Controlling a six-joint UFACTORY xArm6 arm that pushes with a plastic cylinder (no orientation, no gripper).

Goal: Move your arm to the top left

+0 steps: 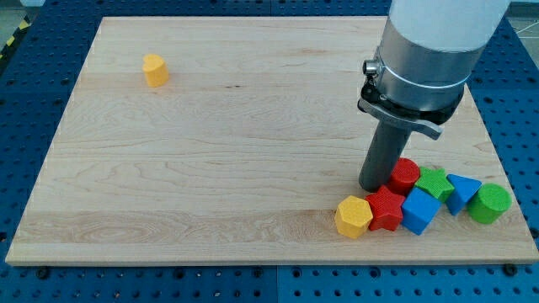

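My tip (373, 187) rests on the wooden board (210, 151) at the view's lower right, just left of the red cylinder (405, 174) and above the red star (386, 208). A yellow hexagon (353, 217) lies below and left of the tip. A blue cube (419, 210), a green star (434, 182), a blue triangle (461, 192) and a green cylinder (489, 204) cluster to the tip's right. A lone yellow block (155, 70) sits near the view's top left, far from the tip.
The arm's white and grey body (429, 50) rises over the board's upper right. A blue perforated table (34, 126) surrounds the board on all sides.
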